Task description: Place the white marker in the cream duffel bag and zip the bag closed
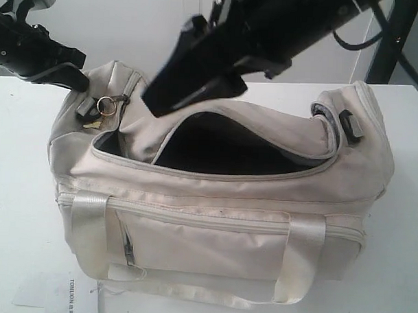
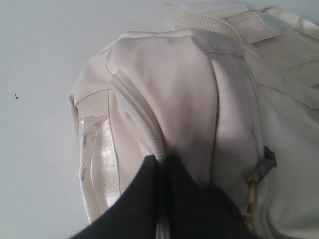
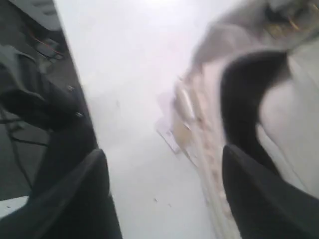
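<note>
Got right claw (image 3: 164, 152) spread over bag (image 1: 214, 218), left claw (image 2: 163, 159) pinching its end — could jam zip (image 1: 215, 176) on that saggy flap (image 1: 196, 125).

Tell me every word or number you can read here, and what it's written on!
"TONLION": printed sideways on the white paper label lying by the front corner of the cream duffel bag.
The small marks after that word on the label are too small and blurred to read.
No writing shows on the bag itself, and neither wrist view shows any.
</note>
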Robot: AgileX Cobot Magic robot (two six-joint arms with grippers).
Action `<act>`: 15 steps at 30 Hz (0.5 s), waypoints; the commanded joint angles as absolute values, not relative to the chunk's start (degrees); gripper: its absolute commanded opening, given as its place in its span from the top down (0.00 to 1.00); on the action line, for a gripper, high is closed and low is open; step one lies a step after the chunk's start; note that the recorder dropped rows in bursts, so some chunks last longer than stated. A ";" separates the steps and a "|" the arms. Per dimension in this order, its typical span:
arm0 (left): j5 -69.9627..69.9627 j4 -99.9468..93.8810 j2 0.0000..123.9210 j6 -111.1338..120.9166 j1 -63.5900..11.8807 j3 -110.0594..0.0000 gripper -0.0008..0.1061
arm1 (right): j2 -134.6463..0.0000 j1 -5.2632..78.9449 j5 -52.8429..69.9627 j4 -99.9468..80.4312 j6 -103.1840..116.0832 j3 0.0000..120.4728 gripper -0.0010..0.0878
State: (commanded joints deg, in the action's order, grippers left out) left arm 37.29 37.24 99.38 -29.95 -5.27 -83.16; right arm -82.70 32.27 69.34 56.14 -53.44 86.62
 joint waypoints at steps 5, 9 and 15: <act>37.29 37.24 99.38 -29.95 -5.27 -83.16 0.99 | -85.76 36.68 59.28 59.66 -66.65 86.62 0.52; 37.30 37.24 99.38 -30.05 -5.27 -83.16 0.99 | -89.16 38.66 48.97 59.42 -67.82 86.62 0.82; 37.30 37.24 99.38 -30.18 -5.27 -83.16 0.99 | -95.31 39.07 44.96 57.01 -57.64 88.76 0.99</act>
